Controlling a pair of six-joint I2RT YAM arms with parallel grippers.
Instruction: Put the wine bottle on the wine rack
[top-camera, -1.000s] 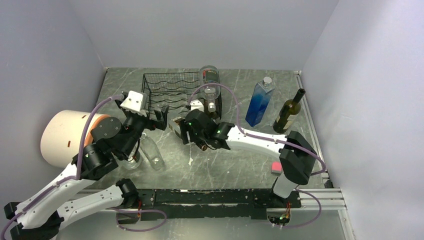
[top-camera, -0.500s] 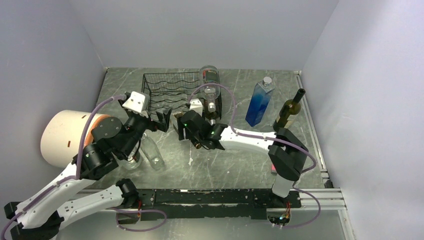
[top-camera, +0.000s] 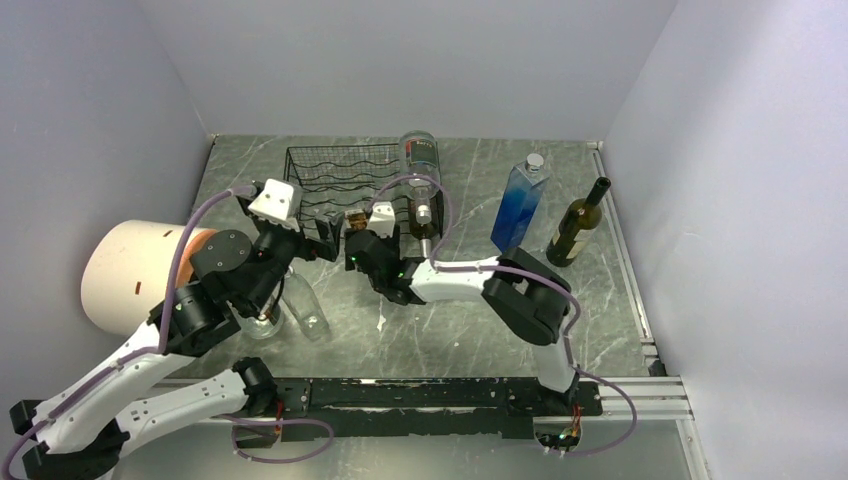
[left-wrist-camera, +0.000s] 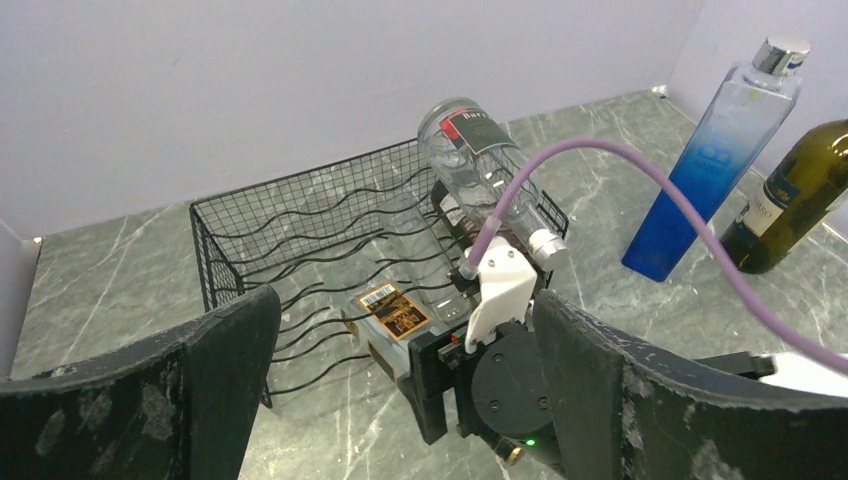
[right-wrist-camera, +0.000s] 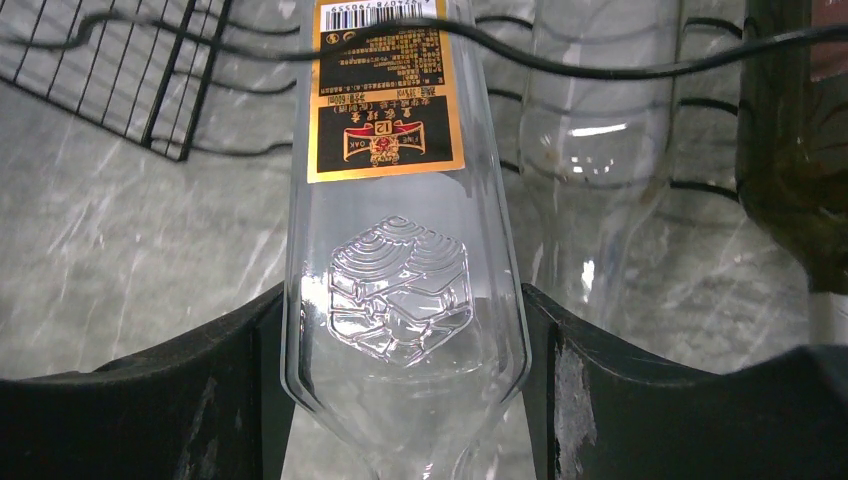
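At the rack (left-wrist-camera: 250, 232) mouth, lower tier: bottle (right-wrist-camera: 405, 270), clear with a gold-and-black label, lying base-first, label end under a front rod, shoulder and neck outside. Clamped across the shoulder by the right pincer (right-wrist-camera: 405, 335), pads (right-wrist-camera: 230, 350) tight against the glass on both sides. Left pincer (top-camera: 318, 240) spread wide, holding nothing, hanging just beside the rack's front left corner.

Hazards, as judged from here:

- Could catch the base on a crest of the wavy rods and stall, or ride up and tilt out of its trough.
- Could scrape the clear neighbour (right-wrist-camera: 600, 120) just beside it, with a dark bottle (right-wrist-camera: 790, 150) beyond that.
- Might shove the light rack back across the tabletop (top-camera: 440, 330) if pushed against a snag, and so shake the top bottle (left-wrist-camera: 480, 160), perched along the upper right edge with its cap overhanging the front.
- Could drag the cable (left-wrist-camera: 600, 160), looping close past that cap, against it.
- If let go too soon, may slide back out and roll; little hold from thin wire on smooth glass.

Whether seated in a trough yet: cannot tell.
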